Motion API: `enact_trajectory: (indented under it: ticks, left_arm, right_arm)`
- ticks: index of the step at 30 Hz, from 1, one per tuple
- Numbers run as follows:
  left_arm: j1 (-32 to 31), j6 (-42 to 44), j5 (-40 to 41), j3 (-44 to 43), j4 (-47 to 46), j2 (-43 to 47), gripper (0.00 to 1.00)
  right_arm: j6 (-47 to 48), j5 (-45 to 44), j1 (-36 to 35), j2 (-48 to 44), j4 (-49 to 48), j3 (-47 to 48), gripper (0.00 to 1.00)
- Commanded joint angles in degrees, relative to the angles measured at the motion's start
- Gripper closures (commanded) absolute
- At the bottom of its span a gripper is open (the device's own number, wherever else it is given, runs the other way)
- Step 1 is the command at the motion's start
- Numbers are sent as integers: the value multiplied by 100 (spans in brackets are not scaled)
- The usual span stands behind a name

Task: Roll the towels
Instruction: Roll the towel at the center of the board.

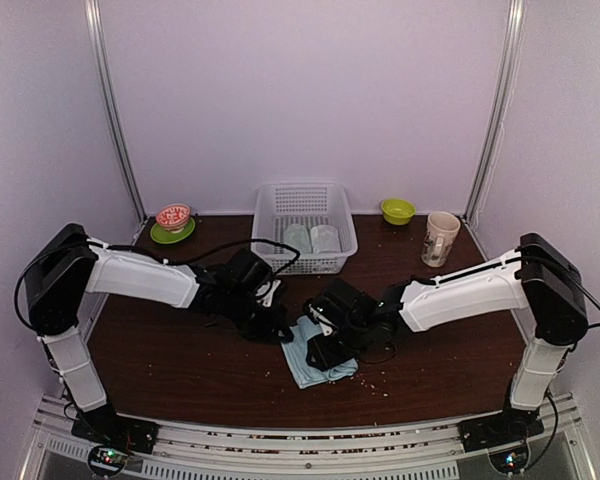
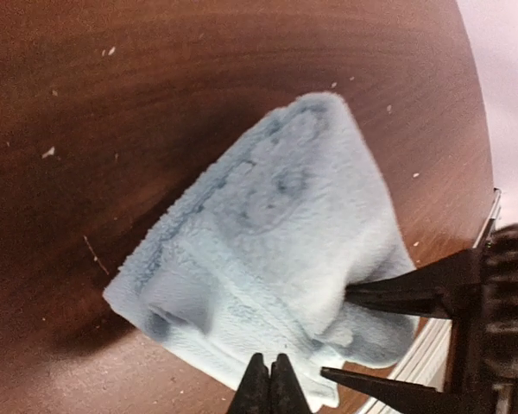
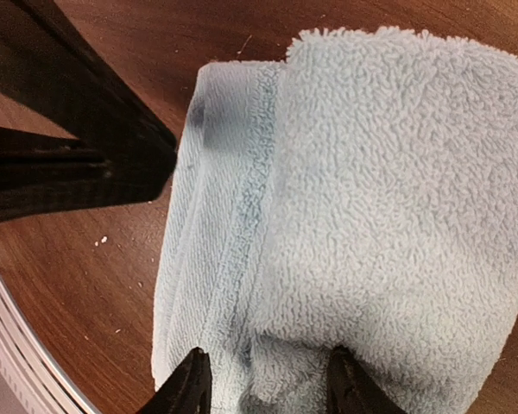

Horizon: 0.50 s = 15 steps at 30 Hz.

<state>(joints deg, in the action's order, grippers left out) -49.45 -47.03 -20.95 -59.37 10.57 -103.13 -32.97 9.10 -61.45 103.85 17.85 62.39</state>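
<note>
A light blue towel (image 1: 316, 360) lies loosely folded on the dark wooden table, a thick fold (image 3: 380, 190) lying over a flatter layer. My right gripper (image 3: 268, 384) is open, its fingertips straddling the near end of that fold; from the left wrist its fingers (image 2: 406, 293) show spread at the towel's edge. My left gripper (image 2: 270, 379) is shut with nothing between its tips, just at the towel's (image 2: 268, 233) left edge, to the left of the right gripper (image 1: 322, 345). Two pale rolled towels (image 1: 311, 238) sit in the basket.
The white lattice basket (image 1: 305, 200) stands at the back centre. A green plate holding a red bowl (image 1: 172, 222) is at the back left. A green bowl (image 1: 397, 210) and a mug (image 1: 441, 238) are at the back right. Crumbs dot the table (image 1: 180, 350).
</note>
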Motion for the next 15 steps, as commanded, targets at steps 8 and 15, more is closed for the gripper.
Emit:
enact_trajectory:
  ticks: [8, 15]
  left_arm:
    - [-3, -91, -418, -784, -597, -402, 100]
    - [-3, -146, -623, -979, -767, -895, 100]
  right_arm:
    - [-79, 57, 67, -105, -228, -337, 52]
    - [-54, 91, 65, -147, -238, -335, 51]
